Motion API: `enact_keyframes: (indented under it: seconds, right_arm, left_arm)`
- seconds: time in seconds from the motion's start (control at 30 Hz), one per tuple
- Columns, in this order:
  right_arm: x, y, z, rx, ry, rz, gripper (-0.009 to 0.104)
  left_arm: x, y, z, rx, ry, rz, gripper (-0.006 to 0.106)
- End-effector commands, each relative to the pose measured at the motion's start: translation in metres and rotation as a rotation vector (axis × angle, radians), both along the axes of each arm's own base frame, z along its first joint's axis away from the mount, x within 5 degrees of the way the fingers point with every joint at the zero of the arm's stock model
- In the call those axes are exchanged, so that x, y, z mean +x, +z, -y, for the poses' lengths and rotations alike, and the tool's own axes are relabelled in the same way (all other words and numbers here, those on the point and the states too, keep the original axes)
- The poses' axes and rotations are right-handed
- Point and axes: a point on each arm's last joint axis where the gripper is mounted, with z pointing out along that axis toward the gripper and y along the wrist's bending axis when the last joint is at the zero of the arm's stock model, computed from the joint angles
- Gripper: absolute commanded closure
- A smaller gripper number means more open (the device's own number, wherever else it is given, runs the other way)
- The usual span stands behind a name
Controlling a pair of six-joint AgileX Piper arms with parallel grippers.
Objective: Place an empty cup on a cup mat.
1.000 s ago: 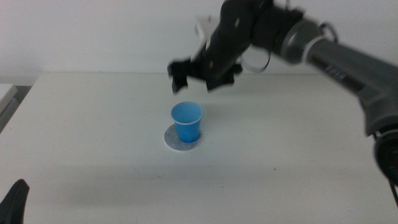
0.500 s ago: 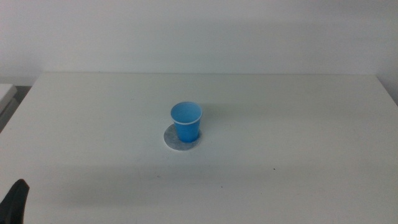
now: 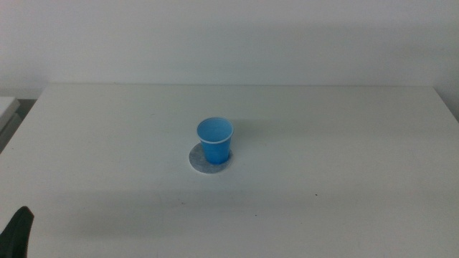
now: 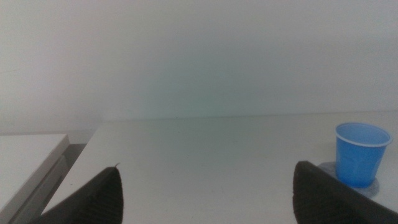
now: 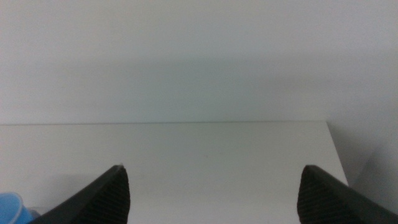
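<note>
The blue cup (image 3: 215, 140) stands upright on the grey cup mat (image 3: 199, 160) near the middle of the table, its inside blue and bare. The left wrist view also shows the cup (image 4: 362, 154) on the mat (image 4: 374, 185), far ahead of my left gripper (image 4: 208, 183), whose jaws are wide apart and hold nothing. In the middle view only a dark tip of the left gripper (image 3: 18, 229) shows at the lower left corner. My right gripper (image 5: 214, 186) is open too, away from the table's centre; the cup's rim (image 5: 9, 204) peeks in beside one jaw.
The white table (image 3: 323, 143) ends at a pale wall behind. A lighter surface (image 3: 7, 107) adjoins the table's left side, also seen in the left wrist view as a low white ledge (image 4: 28, 162).
One second ago the right arm hovered above and behind the cup with its gripper open; it has since withdrawn out of the middle view. The cup stays on the mat.
</note>
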Motion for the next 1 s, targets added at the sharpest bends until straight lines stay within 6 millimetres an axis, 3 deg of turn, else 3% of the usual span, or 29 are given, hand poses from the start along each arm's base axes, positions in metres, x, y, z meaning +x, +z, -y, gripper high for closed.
enact_keyframes:
  seconds: [0.0,0.23,0.5,0.83,0.97]
  right_arm:
    - [-0.016,-0.023,0.004,-0.025,0.009,0.077,0.010]
    - [-0.057,-0.061,0.007,-0.021,0.043,0.205,0.010]
    - [-0.084,-0.054,0.011,0.023,0.037,0.269,0.010]
    - [-0.095,-0.049,0.012,0.036,0.039,0.319,0.010]
    - [-0.107,-0.058,0.014,0.049,0.039,0.383,0.010]
  left_arm:
    - [0.000,0.002,0.000,-0.006,-0.002,0.017,0.007]
    - [0.000,0.002,0.000,-0.006,-0.002,0.017,0.007]
    - [0.000,0.002,0.000,-0.006,-0.002,0.017,0.007]
    - [0.000,0.002,0.000,-0.006,-0.002,0.017,0.007]
    - [0.000,0.002,0.000,-0.006,-0.002,0.017,0.007]
